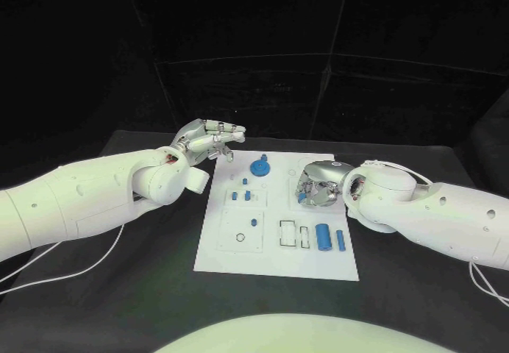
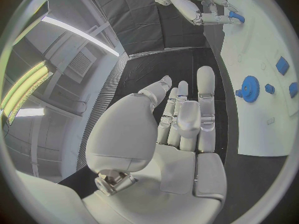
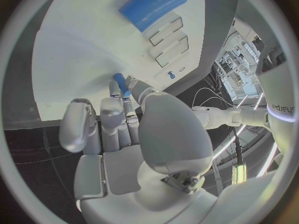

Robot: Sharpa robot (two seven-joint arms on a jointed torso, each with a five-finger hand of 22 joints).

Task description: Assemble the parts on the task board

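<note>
1. The left silver many-fingered hand [image 1: 208, 137] hovers off the far left corner of the white rectangular task board [image 1: 223, 250], above the black table [image 1: 127, 294]. Its fingers [image 2: 206, 92] are spread and hold nothing, as the left wrist view shows.
2. A round blue toothed gear [image 1: 263, 168] stands near the board's far edge, just right of that hand and the nearest part to it.
3. Toward the middle, a few small blue pegs [image 1: 246, 195] stand on the board; three can be made out, though they are too small to count surely.
4. Nearer the robot, two blue cylinders lie side by side beside rectangular outlined slots: a thick blue cylinder [image 1: 322, 235] and a thin blue cylinder [image 1: 340, 240], long axes running from near edge to far edge.
5. The right silver many-fingered hand [image 1: 318, 184] is low over the board's right half. In the right wrist view its fingertips [image 3: 124, 90] seem to pinch a small blue rod-shaped part [image 3: 120, 82], which points toward the board.
6. Judged from this, the right hand is better placed for the coming insertion; the rod would have to stand upright over its socket.
</note>
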